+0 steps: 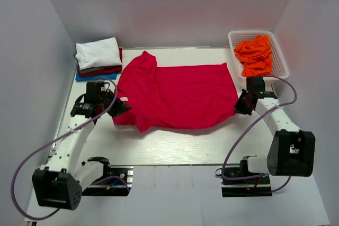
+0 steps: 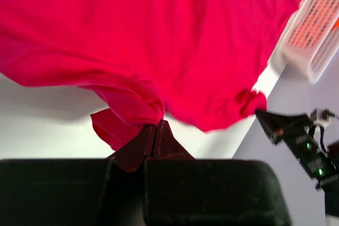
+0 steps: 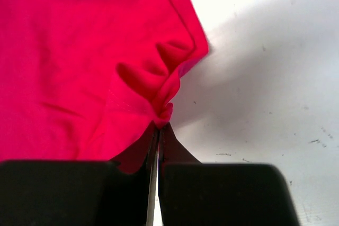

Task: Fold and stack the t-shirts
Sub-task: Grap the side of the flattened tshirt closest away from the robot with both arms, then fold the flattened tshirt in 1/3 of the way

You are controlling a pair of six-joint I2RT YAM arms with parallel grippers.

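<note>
A crimson-red t-shirt (image 1: pixel 177 96) lies spread across the middle of the table, one sleeve folded up at its back left. My left gripper (image 1: pixel 119 107) is shut on its left edge near the small white label, and cloth (image 2: pixel 132 99) bunches at the fingertips (image 2: pixel 159 130). On the other side my right gripper (image 1: pixel 238 107) is shut on the shirt's right hem, with red fabric (image 3: pixel 159 86) puckered at the pinch. Folded t-shirts (image 1: pixel 98 59), white on top of dark red and blue, are stacked at the back left. Orange t-shirts (image 1: pixel 254 54) sit in the basket.
A white plastic basket (image 1: pixel 280 59) stands at the back right corner, also seen in the left wrist view as a basket (image 2: pixel 312 30). Grey walls close in the table on three sides. Bare white table (image 1: pixel 175 144) runs along the near side of the shirt.
</note>
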